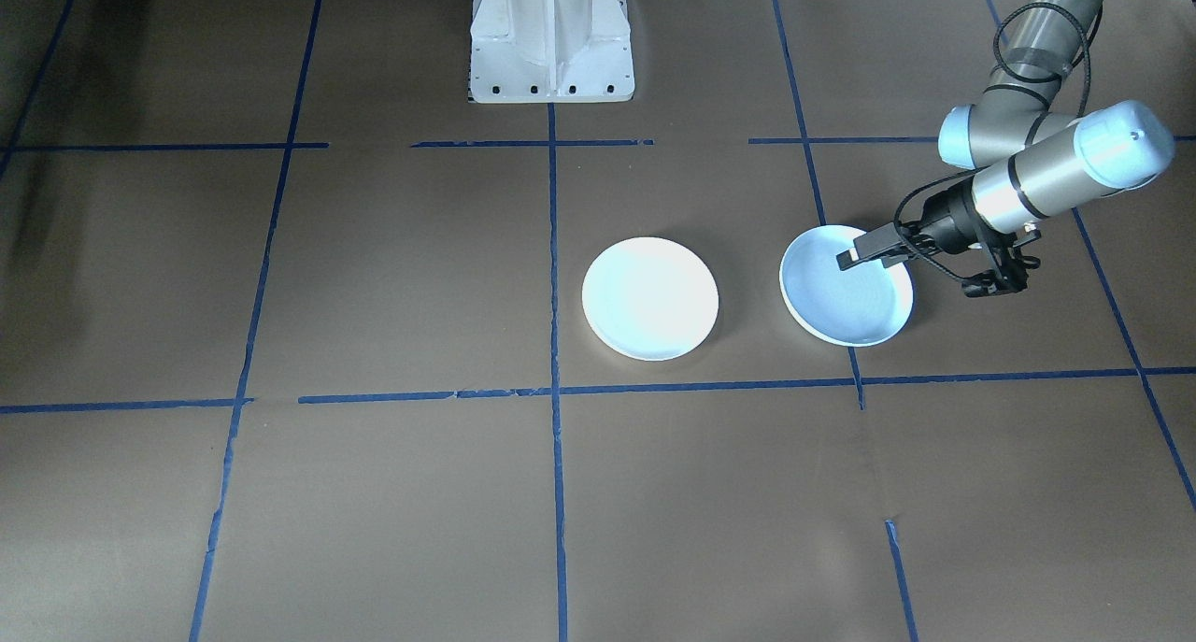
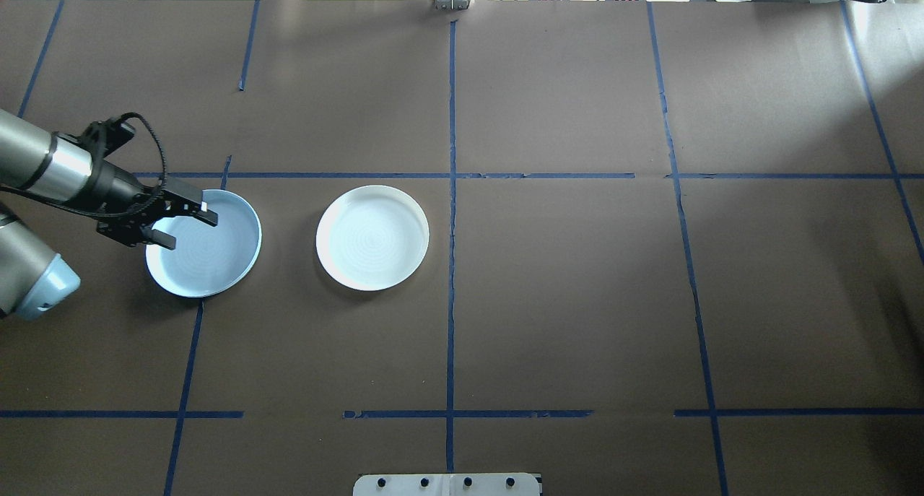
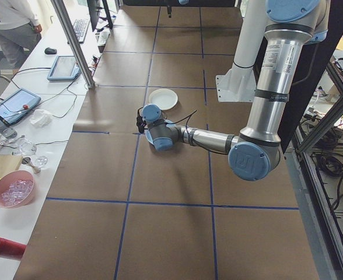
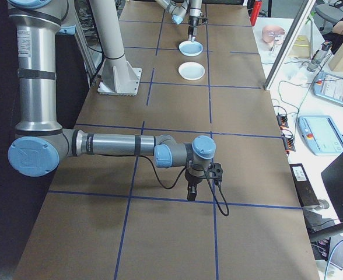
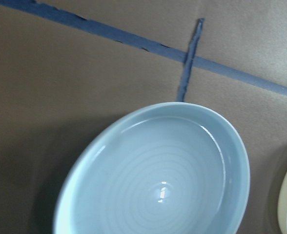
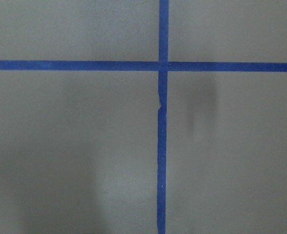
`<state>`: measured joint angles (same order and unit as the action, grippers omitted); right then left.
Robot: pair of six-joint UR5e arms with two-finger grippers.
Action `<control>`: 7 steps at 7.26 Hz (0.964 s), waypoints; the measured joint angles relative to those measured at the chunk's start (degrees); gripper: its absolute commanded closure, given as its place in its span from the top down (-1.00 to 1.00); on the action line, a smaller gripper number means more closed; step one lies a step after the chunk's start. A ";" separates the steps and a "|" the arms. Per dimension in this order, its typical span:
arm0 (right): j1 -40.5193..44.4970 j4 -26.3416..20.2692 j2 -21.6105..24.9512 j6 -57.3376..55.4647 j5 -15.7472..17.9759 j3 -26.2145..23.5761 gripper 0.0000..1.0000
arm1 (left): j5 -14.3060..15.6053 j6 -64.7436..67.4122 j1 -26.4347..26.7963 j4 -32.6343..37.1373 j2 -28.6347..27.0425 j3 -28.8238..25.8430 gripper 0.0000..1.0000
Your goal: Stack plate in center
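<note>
Left gripper [image 2: 186,225] at the rim of the shallow pale-blue round plate [image 2: 206,247].
Seen from overhead, left to right: the left gripper's jaws stand parted over the blue plate's inside, the plate resting on the brown paper-covered surface [image 2: 577,301]; just beside it, apart, lies the shallow white round plate [image 2: 372,237]. The right gripper [image 4: 191,193] hangs over blue tape lines; I cannot tell its jaws' state.

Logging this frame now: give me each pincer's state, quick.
Left pincer: open, fingers over the blue plate's inside, not yet closed on it.
Right pincer: cannot tell.
</note>
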<state>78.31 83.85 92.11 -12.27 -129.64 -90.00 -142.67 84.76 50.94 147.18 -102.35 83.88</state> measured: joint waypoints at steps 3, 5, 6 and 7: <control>0.00 0.00 -0.07 -0.03 0.00 0.01 1.00 | 4.58 6.56 -7.42 -10.97 -7.35 4.04 0.88; 0.00 0.00 -0.07 -0.03 0.00 0.02 1.00 | 11.42 6.47 -10.61 -17.69 -9.10 7.18 0.87; 0.00 0.00 -0.06 -0.03 0.00 0.03 1.00 | 15.28 6.29 -12.11 -19.30 -9.39 7.93 0.81; 0.00 0.00 -0.05 -0.03 0.00 0.03 1.00 | 18.65 5.22 -13.32 -21.23 -9.83 8.24 0.81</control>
<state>78.31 83.85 92.06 -12.30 -129.64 -89.96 -124.01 89.98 37.63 125.95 -112.17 92.11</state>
